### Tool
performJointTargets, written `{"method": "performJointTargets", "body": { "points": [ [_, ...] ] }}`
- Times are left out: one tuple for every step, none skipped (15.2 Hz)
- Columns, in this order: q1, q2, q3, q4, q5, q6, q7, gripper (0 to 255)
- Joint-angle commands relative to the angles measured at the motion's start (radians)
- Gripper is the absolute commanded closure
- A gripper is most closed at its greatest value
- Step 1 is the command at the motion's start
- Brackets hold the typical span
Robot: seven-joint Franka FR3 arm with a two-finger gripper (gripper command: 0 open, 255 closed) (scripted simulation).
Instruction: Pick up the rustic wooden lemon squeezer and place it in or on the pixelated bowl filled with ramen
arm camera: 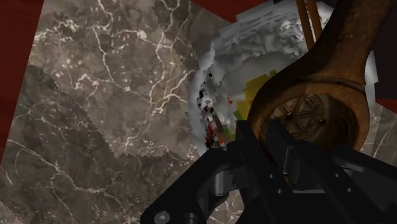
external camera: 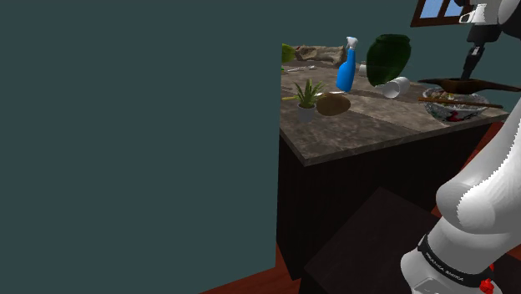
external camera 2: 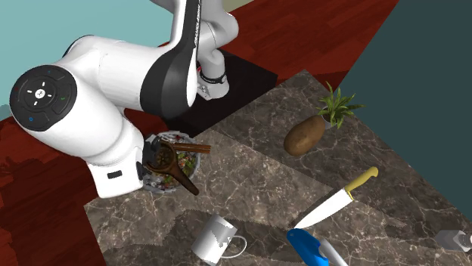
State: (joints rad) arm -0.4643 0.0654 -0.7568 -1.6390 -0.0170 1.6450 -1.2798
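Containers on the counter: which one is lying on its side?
The white mug, tipped over beside the blue spray bottle, its mouth facing sideways. The ramen bowl and the dark green vase both sit mouth-up.

Tally on the marble counter (external camera 2: 249,181):
- one wooden lemon squeezer (external camera 2: 178,172), at the gripper (external camera: 470,72)
- one pixelated bowl (external camera: 432,108), directly beneath the gripper
- one mug (external camera 2: 215,238), near the gripper

Well apart from the gripper:
- one potato (external camera 2: 304,135)
- one potted plant (external camera 2: 336,106)
- one knife (external camera 2: 336,199)
- one blue spray bottle (external camera: 346,71)
- one dark green vase (external camera: 388,54)
- one small grey item (external camera 2: 454,240), unidentified
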Motion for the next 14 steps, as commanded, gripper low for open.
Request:
{"method": "performJointTargets", "body": {
  "points": [
    [0.004, -0.004, 0.003, -0.030, -0.004, 0.013, 0.006, 255],
    [0.004, -0.004, 0.003, -0.030, -0.004, 0.013, 0.006, 255],
    [0.004, -0.004, 0.003, -0.030, -0.004, 0.013, 0.006, 255],
    [0.004, -0.003, 0.003, -0.030, -0.004, 0.013, 0.005, 255],
    [0.004, -0.004, 0.003, -0.030, -0.004, 0.013, 0.006, 255],
    [0.004, -0.003, 0.002, -0.030, -0.004, 0.013, 0.005, 255],
    [0.004, -0.004, 0.002, -0.030, -0.004, 0.013, 0.006, 255],
    [0.007, -0.011, 0.004, -0.035, -0.010, 0.012, 0.011, 0],
    [0.008, -0.013, 0.005, -0.037, -0.011, 0.013, 0.013, 0],
    [0.008, -0.014, 0.005, -0.038, -0.012, 0.013, 0.012, 0],
    [0.008, -0.014, 0.005, -0.038, -0.012, 0.013, 0.013, 0],
    [0.009, -0.014, 0.005, -0.038, -0.012, 0.013, 0.013, 0],
    [0.004, -0.004, 0.002, -0.030, -0.004, 0.013, 0.006, 0],
    [0.002, 0.005, 0.001, 0.012, 0.001, -0.023, 0.001, 0]
  ]
}}
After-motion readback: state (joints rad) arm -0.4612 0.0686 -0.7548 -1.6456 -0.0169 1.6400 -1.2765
